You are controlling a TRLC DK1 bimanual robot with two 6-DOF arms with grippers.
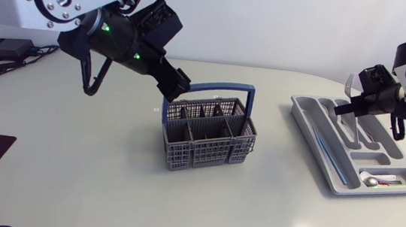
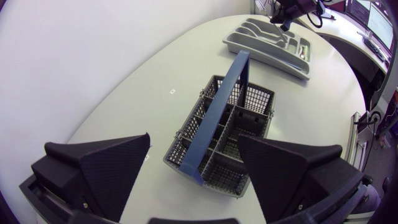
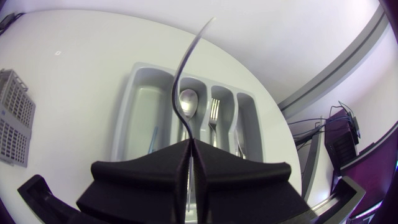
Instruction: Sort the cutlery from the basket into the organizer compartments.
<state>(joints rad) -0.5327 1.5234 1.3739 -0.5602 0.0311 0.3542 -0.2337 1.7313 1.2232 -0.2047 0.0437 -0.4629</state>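
At the table (image 1: 253, 209), we are near the end of the sort. Our right gripper (image 3: 188, 144) hangs over the grey organizer (image 1: 310, 142), its fingers pinched tight on the middle of a slim piece of cutlery (image 3: 180, 81). The curved working end rises ahead of the fingers, seen edge-on, so we cannot tell its kind.

The organizer already holds a spoon (image 3: 188, 101) and a fork (image 3: 214, 112) in neighbouring slots. The slots on either side each hold a further piece too dim to name, and a small spoon (image 1: 372, 179) lies in the short end compartment.

The grey mesh basket (image 1: 208, 134) with the blue handle (image 2: 217, 109) stands at mid-table, well apart from the organizer. No cutlery shows in any of its compartments that we can see.

Our left gripper (image 1: 178, 86) hovers just above the basket's rim with its fingers spread wide and nothing between them.

We judge the held piece to be the last one. It needs lowering into a matching slot, and the basket needs one closer look.
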